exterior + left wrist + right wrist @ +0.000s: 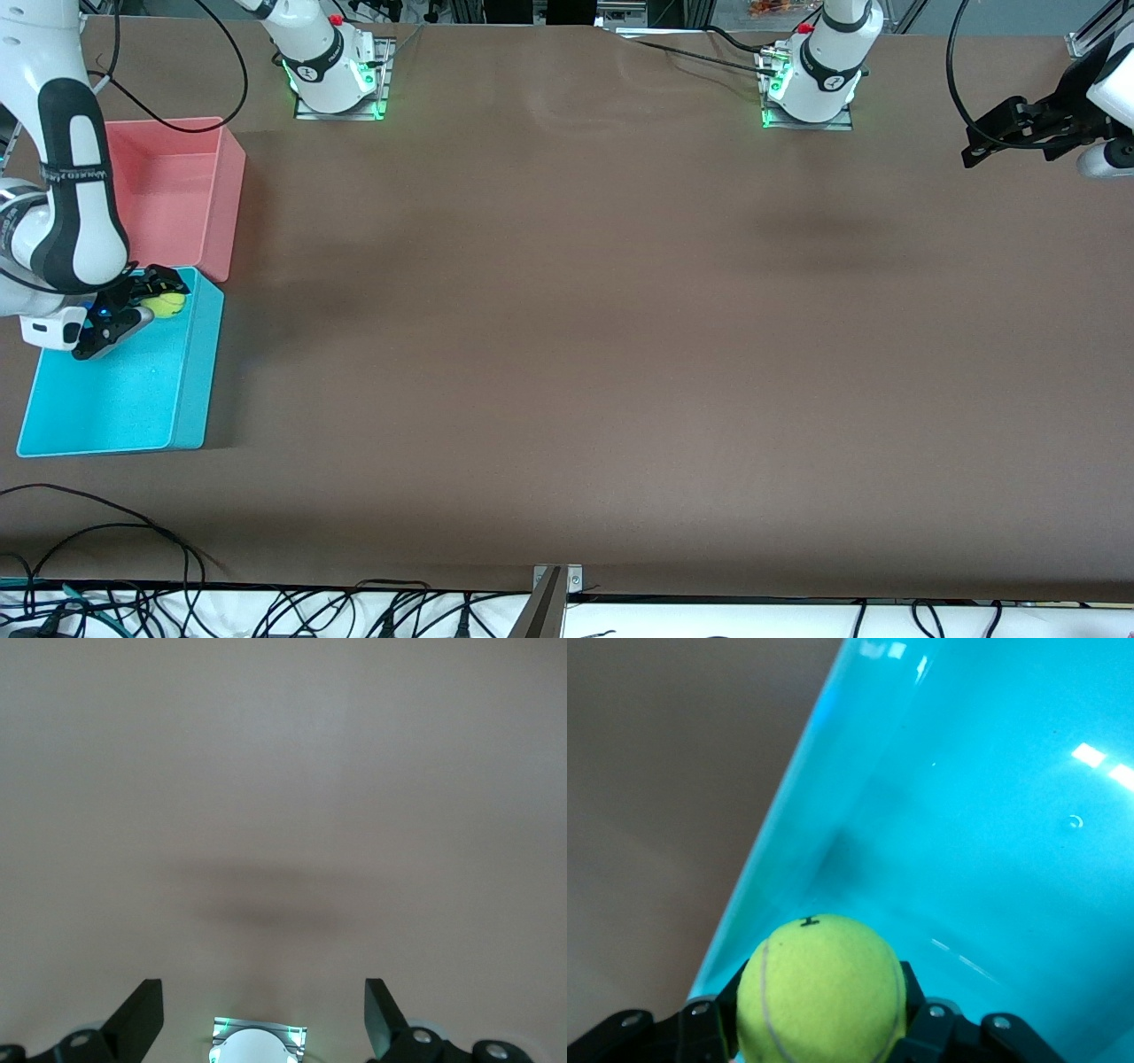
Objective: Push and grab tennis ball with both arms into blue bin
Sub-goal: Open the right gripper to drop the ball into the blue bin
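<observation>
The yellow-green tennis ball is held between the fingers of my right gripper, over the blue bin at the end of it nearest the pink bin. In the right wrist view the ball fills the space between the black fingers, with the bin's cyan floor below it. My left gripper hangs open and empty over the bare table at the left arm's end; its two fingertips stand wide apart in the left wrist view.
A pink bin of the same size stands beside the blue bin, farther from the front camera. Black cables lie along the table's front edge. The brown table top spreads between the two arms.
</observation>
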Motion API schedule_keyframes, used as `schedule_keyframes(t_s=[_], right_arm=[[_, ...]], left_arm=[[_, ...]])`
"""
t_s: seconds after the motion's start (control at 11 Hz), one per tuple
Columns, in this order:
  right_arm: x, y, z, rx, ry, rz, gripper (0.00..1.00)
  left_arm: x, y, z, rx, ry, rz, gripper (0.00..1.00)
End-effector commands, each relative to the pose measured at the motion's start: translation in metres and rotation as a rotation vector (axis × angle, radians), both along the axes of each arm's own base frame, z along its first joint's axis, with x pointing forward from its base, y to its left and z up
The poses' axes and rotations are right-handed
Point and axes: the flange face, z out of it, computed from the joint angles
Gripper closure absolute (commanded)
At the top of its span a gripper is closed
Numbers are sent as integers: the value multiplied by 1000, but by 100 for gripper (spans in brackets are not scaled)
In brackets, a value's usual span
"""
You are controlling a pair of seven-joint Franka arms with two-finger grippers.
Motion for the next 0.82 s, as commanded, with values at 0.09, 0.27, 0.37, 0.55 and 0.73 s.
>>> schedule_keyframes(t_s=[0.09, 0.27, 0.37, 0.55, 0.73], right_arm=[[6, -16, -20, 65, -11, 6, 63], [8, -18, -17, 67, -18, 20, 15], [7, -23, -16, 69, -18, 10, 3], [9, -22, -13, 69, -23, 11, 0], [18, -17, -2, 66, -32, 13, 0]], left_arm=[[4, -4, 7, -4, 4, -7, 0], [4, -6, 7, -22, 5, -9, 0], [4, -5, 7, -22, 5, -8, 0], [4, -5, 7, -22, 5, -8, 0], [4, -5, 7, -22, 5, -8, 0]])
